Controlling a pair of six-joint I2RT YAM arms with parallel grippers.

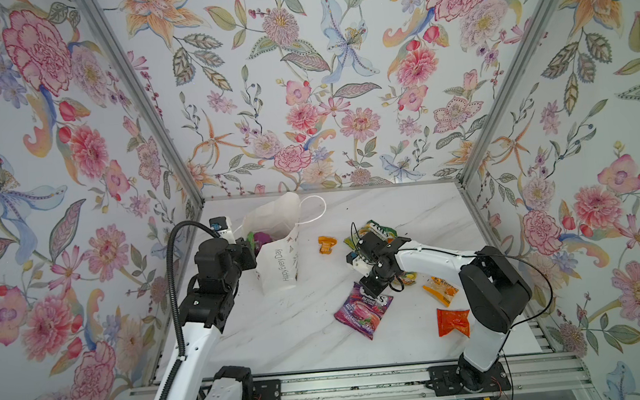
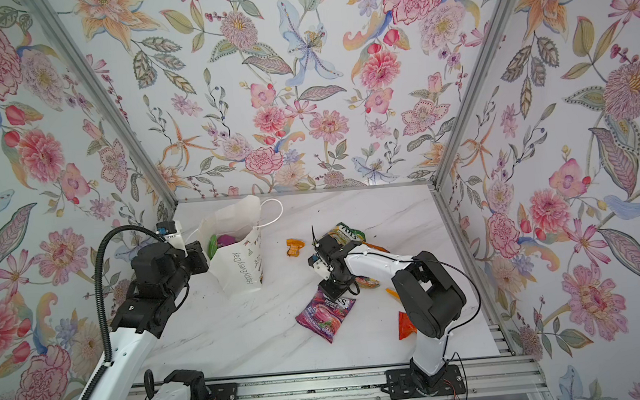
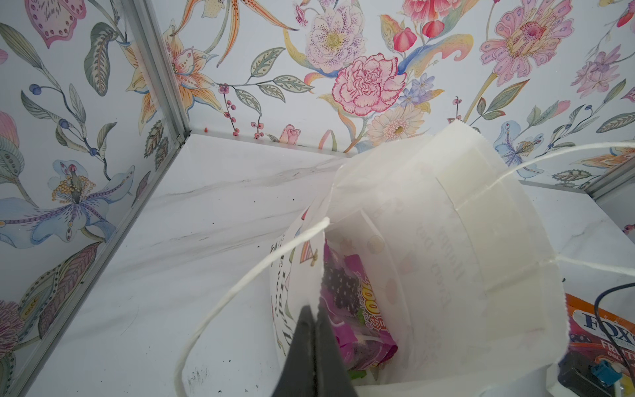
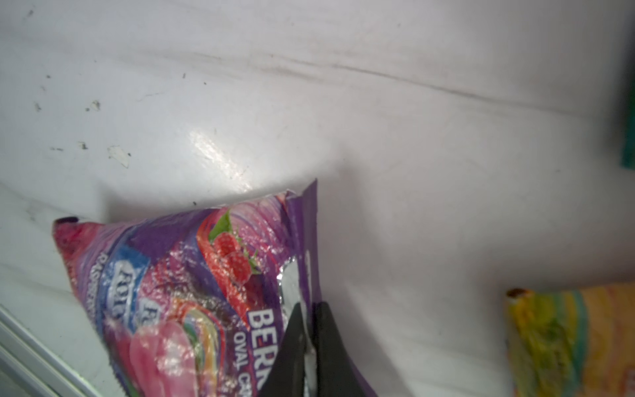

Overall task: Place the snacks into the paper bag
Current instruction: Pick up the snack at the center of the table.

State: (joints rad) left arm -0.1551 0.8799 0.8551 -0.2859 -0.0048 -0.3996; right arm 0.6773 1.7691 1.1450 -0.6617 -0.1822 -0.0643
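Marble tabletop (image 1: 282,336), bare middle; left claw (image 3: 314,311) tight on paper bag (image 3: 429,240) rim, right claw (image 4: 309,309) on purple packet (image 4: 178,275) edge

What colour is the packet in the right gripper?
The packet is purple and pink with red raspberries; clearest in the right wrist view.

paper bag (image 1: 280,262) left on table (image 1: 282,336), packet (image 1: 262,240) inside, berries packet (image 1: 362,309) to right

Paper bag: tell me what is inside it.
A purple packet lies inside the paper bag, with a green packet beside it. The bag's walls and these packets hide the bottom, so anything beneath cannot be seen.
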